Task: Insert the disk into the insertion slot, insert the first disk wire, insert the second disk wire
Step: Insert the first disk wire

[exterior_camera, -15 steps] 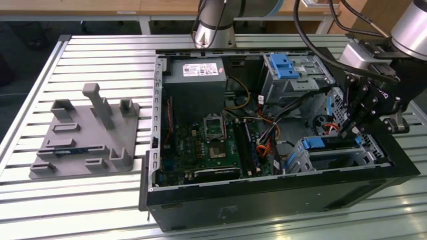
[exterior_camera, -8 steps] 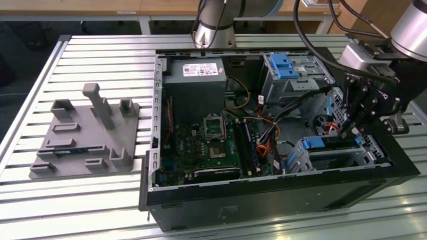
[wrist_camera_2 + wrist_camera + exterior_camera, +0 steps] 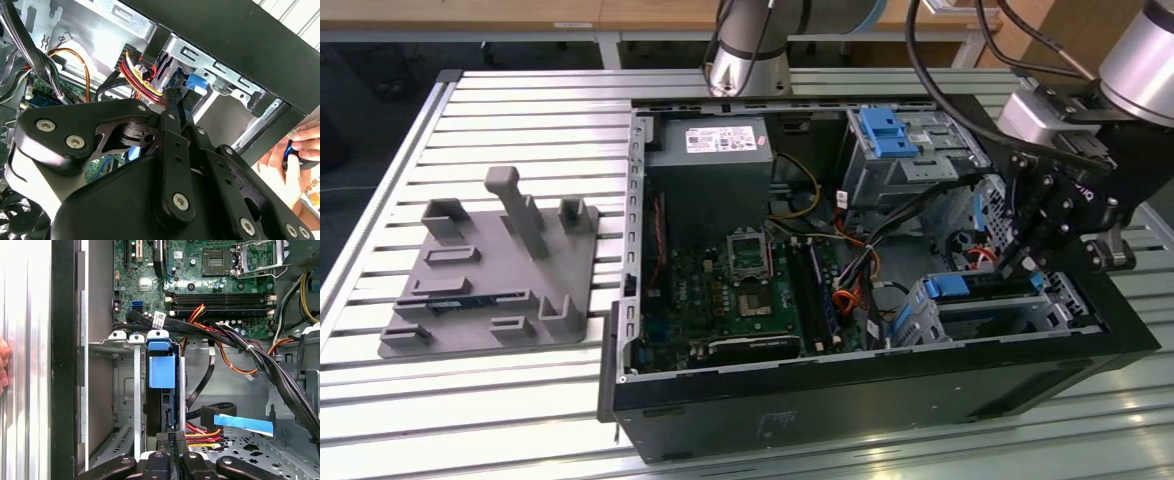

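Black sheet metal comes first: the near wall of the open computer case, which lies on the slatted metal bench, runs just in front of the insertion slot. Inside the slot we see the disk, its blue carrier end facing the middle of the case. In the first wrist view the disk stands on edge between the slot's grey walls. Over the slot hangs the gripper. In both wrist views the gripper has its jaws pressed together, with the tips at the disk's dark edge; we cannot tell whether they touch it. Just beside the slot, red, yellow and orange wires and a black cable with a blue tab lie loose inside the case. In the second wrist view a person's hand shows outside the case wall by the slot. Beyond the slot, toward the exterior view's left, lies the green motherboard. Well apart from the slot on that same side, outside the case, a grey fixture plate rests on the bench. Farther behind the slot stand the taller grey cage with its blue latch and the grey power supply.
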